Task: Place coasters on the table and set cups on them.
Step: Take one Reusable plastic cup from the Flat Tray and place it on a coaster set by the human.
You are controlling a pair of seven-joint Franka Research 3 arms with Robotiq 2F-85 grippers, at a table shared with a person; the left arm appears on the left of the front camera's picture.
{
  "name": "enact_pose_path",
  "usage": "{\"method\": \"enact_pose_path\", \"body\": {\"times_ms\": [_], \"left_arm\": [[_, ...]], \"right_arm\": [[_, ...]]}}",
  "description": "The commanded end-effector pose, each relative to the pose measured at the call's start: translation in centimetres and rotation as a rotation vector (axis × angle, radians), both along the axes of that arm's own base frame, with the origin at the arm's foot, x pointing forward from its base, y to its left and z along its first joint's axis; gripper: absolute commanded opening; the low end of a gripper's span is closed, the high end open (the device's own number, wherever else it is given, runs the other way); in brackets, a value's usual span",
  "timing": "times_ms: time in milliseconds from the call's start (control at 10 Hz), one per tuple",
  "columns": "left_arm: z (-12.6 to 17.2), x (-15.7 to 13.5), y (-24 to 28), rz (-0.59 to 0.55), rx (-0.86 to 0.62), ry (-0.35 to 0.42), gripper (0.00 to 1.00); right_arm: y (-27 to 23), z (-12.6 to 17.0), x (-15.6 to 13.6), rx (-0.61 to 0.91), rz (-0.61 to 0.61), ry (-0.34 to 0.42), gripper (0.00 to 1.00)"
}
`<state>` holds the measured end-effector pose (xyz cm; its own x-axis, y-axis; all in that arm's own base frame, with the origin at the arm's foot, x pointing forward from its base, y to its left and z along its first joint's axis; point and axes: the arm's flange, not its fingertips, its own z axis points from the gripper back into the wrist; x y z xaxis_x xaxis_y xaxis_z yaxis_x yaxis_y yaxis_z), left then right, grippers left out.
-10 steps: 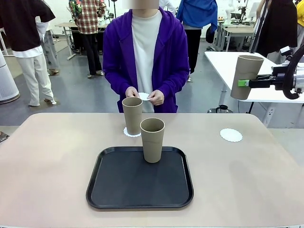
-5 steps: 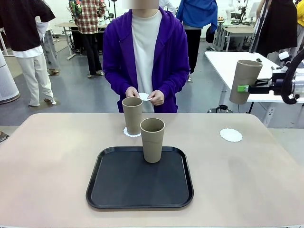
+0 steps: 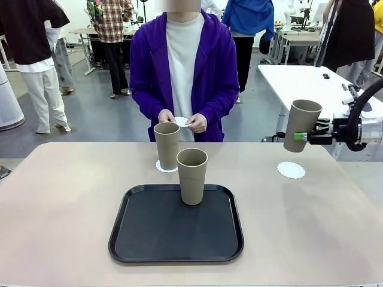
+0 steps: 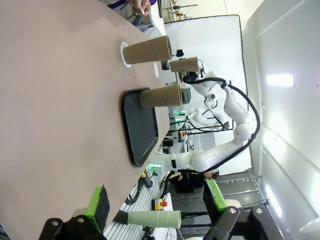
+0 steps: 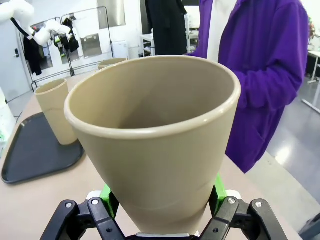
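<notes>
One cup on its way down to the free coaster

Three cups are in play. The far cup [image 3: 167, 145] already stands on a coaster [image 3: 161, 167] at the far middle of the counter [image 3: 72, 203]. The tray cup [image 3: 192, 176] waits upright on the black tray [image 3: 149, 239]. The held cup [image 3: 302, 125] is clamped in the right jaws, mouth up, gripped low on its wall between the green pads [image 5: 218, 192].

Over the last second the held cup has dropped from high at the right and swung inward, and it still leans clearly to the right. In the front view it now hangs just above the free coaster [image 3: 291, 170] near the counter's far right edge, clear of it. We cannot tell from this angle whether it is truly centred in depth. We read this as the last stretch of the second placement: what remains is righting the cup, a straight descent, then a release.

The left jaws stand wide apart with nothing between their pads [image 4: 100, 202], some way above the counter well away from the cups. The person at the far side holds in both hands [image 3: 182, 122] what looks like the last coaster, not yet laid down, so the tray cup has no place yet.
</notes>
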<state>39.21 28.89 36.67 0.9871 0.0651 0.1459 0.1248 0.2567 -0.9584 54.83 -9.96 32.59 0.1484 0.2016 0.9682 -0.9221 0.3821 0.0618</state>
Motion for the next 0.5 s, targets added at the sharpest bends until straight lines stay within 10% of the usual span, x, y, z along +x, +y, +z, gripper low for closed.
{"method": "enact_pose_path", "body": {"times_ms": [0, 400], "left_arm": [[0.3, -0.1, 0.1, 0.003, 0.004, 0.002, 1.0], [0.3, -0.1, 0.1, 0.003, 0.004, 0.002, 1.0]], "right_arm": [[-0.7, -1.3, 1.3, -0.032, -0.002, 0.025, 0.84], [-1.1, -3.9, 1.1, -0.019, 0.009, 0.095, 0.84]]}}
